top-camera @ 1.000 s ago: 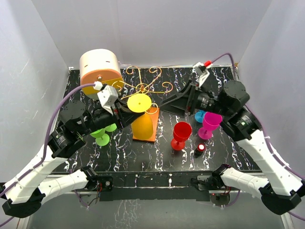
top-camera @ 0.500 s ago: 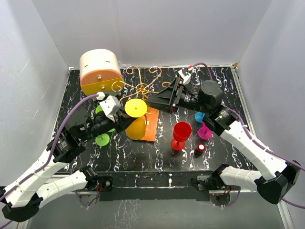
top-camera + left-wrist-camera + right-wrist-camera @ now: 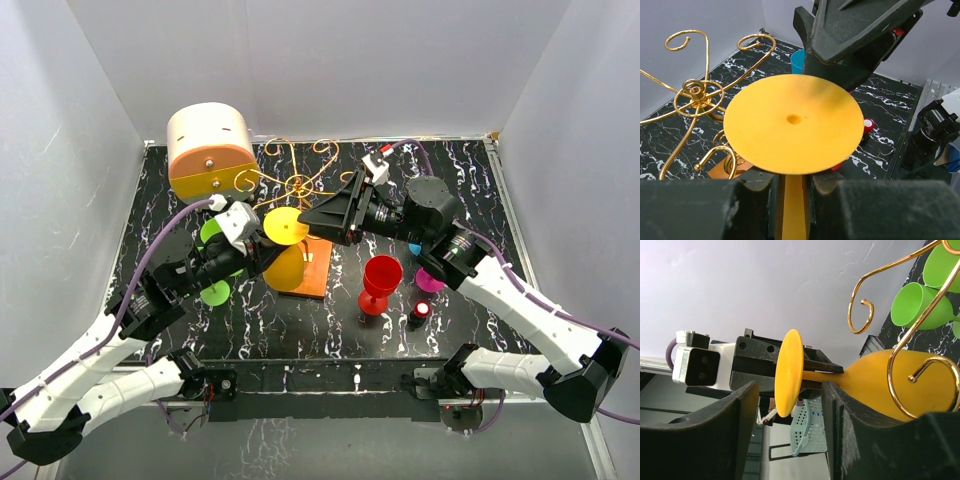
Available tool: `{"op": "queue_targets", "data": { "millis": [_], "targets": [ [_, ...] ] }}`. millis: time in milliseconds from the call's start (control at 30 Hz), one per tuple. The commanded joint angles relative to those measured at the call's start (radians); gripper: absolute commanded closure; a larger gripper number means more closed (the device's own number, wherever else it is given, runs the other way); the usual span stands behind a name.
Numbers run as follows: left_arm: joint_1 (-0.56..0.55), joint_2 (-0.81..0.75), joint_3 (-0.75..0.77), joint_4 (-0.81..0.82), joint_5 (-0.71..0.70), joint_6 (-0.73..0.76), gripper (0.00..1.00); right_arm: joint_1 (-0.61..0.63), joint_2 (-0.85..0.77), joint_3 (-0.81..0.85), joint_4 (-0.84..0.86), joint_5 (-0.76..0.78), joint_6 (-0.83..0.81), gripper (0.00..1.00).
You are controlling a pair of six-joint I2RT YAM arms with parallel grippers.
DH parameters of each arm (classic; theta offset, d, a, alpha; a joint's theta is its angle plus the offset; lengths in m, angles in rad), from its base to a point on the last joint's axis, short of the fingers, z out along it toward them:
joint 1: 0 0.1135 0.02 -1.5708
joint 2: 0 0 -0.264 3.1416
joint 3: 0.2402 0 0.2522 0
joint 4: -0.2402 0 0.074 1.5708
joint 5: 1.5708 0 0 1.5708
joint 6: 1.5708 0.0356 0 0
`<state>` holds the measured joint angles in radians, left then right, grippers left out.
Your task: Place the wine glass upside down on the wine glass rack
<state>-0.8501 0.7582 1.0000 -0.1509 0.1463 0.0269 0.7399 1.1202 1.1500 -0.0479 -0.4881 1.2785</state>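
1. The black tabletop [image 3: 310,325] with white streaks is the biggest thing you can see, and everything stands on it.
2. Your two arms reach in from the near edge and meet near the middle. The left hand [image 3: 792,181] is clenched on the thin stem of the yellow wine glass [image 3: 285,226], with one finger on each side. The right hand [image 3: 790,390] is released. Its two black fingers [image 3: 840,440] stand on either side of the glass's round foot, with a gap on both sides.
3. The cream-and-orange round box [image 3: 208,150] sits at the far left corner.
4. The wine glass rack [image 3: 300,185] stands just right of that box. Its gold curly wires spread out from a middle post, above a flat orange base [image 3: 318,270].
5. The yellow wine glass is up in the air, not on the rack yet. It is tipped over. Its flat foot faces the right hand, and its bowl [image 3: 288,268] is lower, by the left edge of the orange base. The gold curls are close beside it.
6. A red glass [image 3: 381,280] stands upright on the tabletop, to the right of the orange base.
7. Green glasses [image 3: 214,292] peek out from under your left arm.
8. A pink glass [image 3: 430,280] and a bit of a blue one [image 3: 415,247] show under your right arm.
9. A tiny black thing with a red and white top [image 3: 420,315] sits just right of the red glass.
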Motion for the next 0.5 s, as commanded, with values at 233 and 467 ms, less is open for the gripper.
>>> {"op": "queue_targets", "data": {
  "millis": [233, 467],
  "targets": [
    [0.003, 0.0, -0.002, 0.063, 0.005, 0.008, 1.0, 0.007, 0.013, 0.005, 0.101, 0.017, 0.052, 0.71],
    [0.001, 0.025, 0.0, 0.071, 0.014, 0.025, 1.0, 0.01, 0.019, 0.003, 0.117, 0.013, 0.11, 0.78]
  ]
}}
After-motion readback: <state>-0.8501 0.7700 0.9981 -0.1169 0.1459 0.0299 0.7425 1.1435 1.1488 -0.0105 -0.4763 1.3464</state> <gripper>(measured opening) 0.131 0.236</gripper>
